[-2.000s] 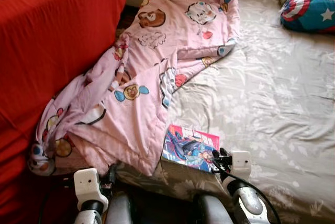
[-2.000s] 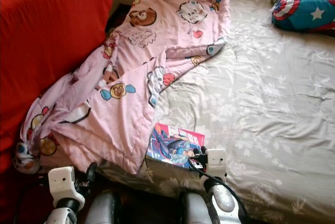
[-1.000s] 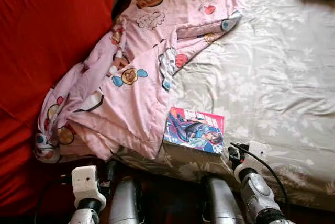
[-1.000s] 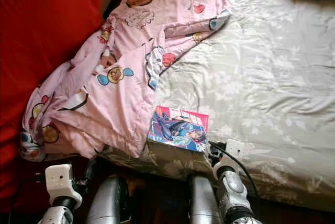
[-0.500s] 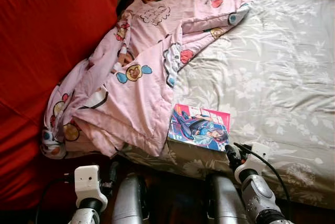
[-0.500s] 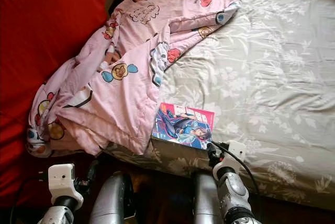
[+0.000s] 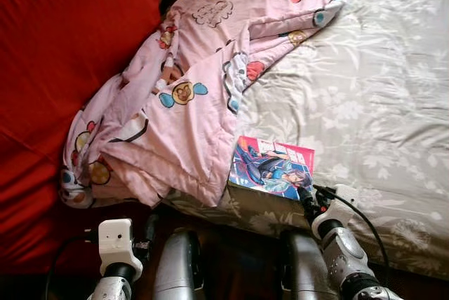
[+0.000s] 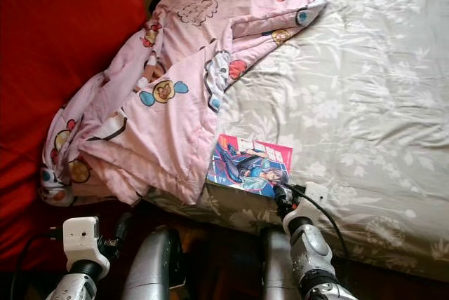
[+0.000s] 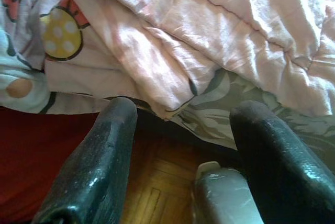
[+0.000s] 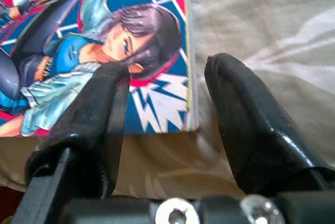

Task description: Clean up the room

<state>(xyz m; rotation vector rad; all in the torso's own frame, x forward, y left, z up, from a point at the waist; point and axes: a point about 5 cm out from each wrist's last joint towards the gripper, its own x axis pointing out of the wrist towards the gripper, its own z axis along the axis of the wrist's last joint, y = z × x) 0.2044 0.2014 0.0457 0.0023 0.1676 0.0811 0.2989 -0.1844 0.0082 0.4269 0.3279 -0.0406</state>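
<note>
A colourful comic book [image 7: 272,168] lies flat near the front edge of the bed [image 7: 379,104], beside the pink cartoon blanket [image 7: 189,97]. My right gripper [image 7: 306,198] is at the book's near right corner, open. In the right wrist view one finger rests over the comic book [image 10: 104,41] cover and the other lies on the sheet past its edge. My left gripper [image 9: 180,145] hangs low at the bed's front left, open with nothing between its fingers, pointing at the blanket's [image 9: 199,41] hanging edge.
A red sofa [image 7: 63,69] stands along the left, with the blanket draped down between it and the bed. The grey floral sheet stretches free to the right. Wooden floor [image 9: 157,192] lies under the bed edge by my legs [image 7: 175,272].
The camera has tilted down and closer to the bed. My right gripper has come down at the comic book's near corner. The left arm stays low.
</note>
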